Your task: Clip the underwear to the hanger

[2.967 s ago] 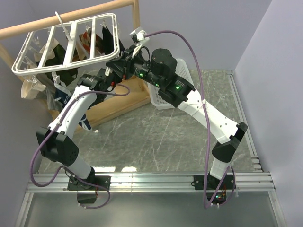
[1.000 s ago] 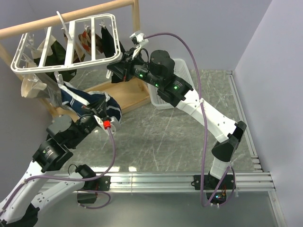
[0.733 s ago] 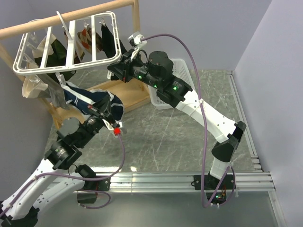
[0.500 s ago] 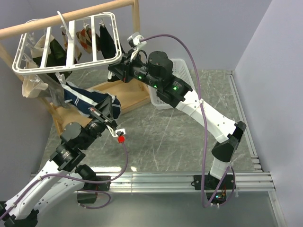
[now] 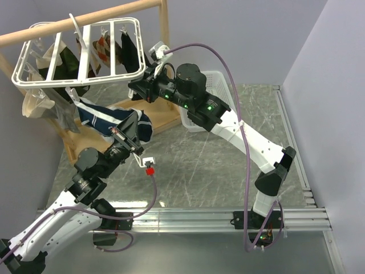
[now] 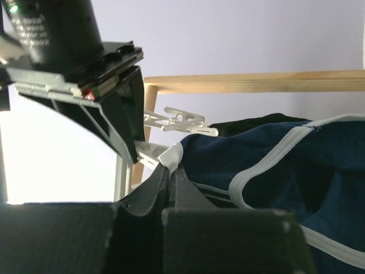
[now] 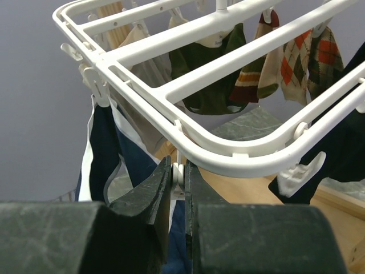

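While the left fingers [image 6: 149, 191] pinch the underwear's [image 5: 98, 117] white-trimmed edge, the right fingers [image 7: 149, 197] pinch a clip [image 7: 178, 170] under the hanger's [image 5: 85, 81] 5 o'clock corner.

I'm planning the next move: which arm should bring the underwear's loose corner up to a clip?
Left. The left gripper is shut on the white-trimmed corner of the underwear, below the hanger. The right gripper is occupied, pinching a clip under the hanger's rim.

Left hand [image 6: 171, 174], right hand [image 7: 178, 171] clamped
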{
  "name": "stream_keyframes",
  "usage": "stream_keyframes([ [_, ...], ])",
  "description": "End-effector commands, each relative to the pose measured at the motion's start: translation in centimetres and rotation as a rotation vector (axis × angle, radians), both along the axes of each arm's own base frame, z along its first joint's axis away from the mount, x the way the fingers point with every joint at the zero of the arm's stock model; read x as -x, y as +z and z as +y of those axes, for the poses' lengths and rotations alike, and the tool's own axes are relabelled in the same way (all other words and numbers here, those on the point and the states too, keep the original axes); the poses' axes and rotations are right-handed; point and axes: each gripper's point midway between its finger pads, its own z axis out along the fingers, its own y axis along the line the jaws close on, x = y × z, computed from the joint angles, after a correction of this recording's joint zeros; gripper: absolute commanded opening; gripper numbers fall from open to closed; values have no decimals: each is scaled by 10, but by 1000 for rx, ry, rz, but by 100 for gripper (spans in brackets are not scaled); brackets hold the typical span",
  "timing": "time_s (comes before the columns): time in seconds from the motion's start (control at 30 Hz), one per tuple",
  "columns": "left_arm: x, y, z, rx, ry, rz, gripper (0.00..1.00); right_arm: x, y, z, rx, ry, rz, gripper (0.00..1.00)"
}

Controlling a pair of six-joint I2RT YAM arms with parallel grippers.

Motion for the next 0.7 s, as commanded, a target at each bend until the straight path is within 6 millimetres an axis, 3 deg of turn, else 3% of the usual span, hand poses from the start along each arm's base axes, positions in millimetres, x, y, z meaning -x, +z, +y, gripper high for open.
stream_keyframes([
  [0.0,5,10,-8,-38,-23,-94,0,28,-21,3,110,87,24,0],
  [0.23,5,21,-9,-35,-14,-147,0,27,-33,5,149,88,25,0],
  [0.37,7,12,-4,-36,-21,-66,0,20,-21,4,125,56,4,0],
  [0.4,5,-14,-7,-73,-43,55,0,19,-19,3,122,51,0,0],
  [0.5,18,-48,-1,-119,-79,294,2,16,-15,4,109,43,-4,0],
  [0.6,25,-63,8,-89,-62,479,5,13,-13,3,100,32,-3,0],
  [0.67,26,-98,18,-131,-1,659,8,12,-11,2,94,29,0,0],
])
